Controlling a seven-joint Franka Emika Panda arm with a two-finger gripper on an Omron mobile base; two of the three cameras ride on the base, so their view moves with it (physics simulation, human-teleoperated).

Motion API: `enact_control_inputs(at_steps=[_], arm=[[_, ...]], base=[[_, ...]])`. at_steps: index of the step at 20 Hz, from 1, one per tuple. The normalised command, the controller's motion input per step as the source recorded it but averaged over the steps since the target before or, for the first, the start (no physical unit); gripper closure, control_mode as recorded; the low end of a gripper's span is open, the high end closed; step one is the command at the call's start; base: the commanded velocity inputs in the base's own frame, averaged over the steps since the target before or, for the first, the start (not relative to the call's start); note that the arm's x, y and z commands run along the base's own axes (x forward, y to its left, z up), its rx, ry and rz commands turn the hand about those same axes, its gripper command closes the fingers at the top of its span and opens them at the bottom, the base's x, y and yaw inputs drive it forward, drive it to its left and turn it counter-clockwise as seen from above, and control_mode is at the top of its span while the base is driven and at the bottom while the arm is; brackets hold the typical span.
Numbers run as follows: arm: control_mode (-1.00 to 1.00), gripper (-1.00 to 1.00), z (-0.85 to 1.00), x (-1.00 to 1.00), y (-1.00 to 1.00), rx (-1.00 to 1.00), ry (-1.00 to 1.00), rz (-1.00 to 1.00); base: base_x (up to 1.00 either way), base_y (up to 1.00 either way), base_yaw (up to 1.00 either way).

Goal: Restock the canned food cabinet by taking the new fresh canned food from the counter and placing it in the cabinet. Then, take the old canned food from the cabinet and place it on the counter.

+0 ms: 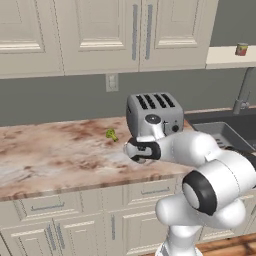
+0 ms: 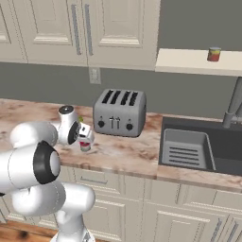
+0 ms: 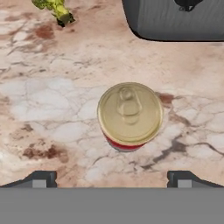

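Hovering straight above the new can with the gripper, jaws spread wide and holding nothing, one fingertip off to each side of the can. Standing upright on the marbled counter, near its front edge, just in front of the toaster and a little right of a small green scrap lying farther back. Seen from above as a gold lid with a pull tab over a red wall. Likely rigid, fairly light and smooth, so prone to slipping or tipping if pinched too high or off centre. Best taken across the round wall, about mid-height, fingers square on opposite sides, not by the lid. Old can waiting on the open cabinet shelf up to the right, above the sink.
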Motion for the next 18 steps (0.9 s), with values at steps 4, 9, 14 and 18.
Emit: enact_control_inputs(at_steps=[4,9,14,18], arm=[[-1.0,-1.0,-0.03,0.01,-0.13,0.0,0.0,-0.02],[-1.0,-1.0,-0.08,0.07,0.0,0.0,0.0,-0.01],[-1.0,-1.0,-0.11,0.22,0.0,0.0,0.0,-0.01],[-1.0,-1.0,-0.09,0.23,0.0,0.0,0.0,-0.02]], base=[[0.0,0.0,0.0],[0.0,0.0,0.0],[0.0,0.0,0.0],[0.0,0.0,0.0]])
